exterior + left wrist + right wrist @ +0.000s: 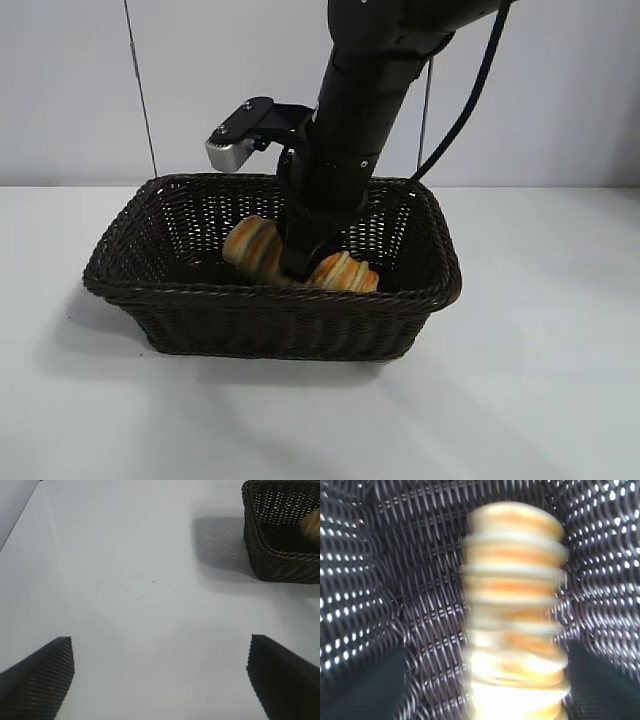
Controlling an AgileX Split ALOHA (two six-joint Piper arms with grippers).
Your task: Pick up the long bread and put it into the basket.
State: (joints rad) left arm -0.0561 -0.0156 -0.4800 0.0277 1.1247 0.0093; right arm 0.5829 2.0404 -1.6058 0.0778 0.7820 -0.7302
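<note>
The long bread [262,246] lies inside the basket [270,320] on the white table [540,380], the right gripper [305,268] over its middle, jaws spread wide clear of the loaf. The left gripper [160,680] hovers apart, jaws wide open and empty.

A lab-style test bench is indicated: a plain white table [540,400] is set against a bare pale wall [60,90], thin cables [140,90] are hung down it, and a black robot arm [360,120] is mounted above
</note>
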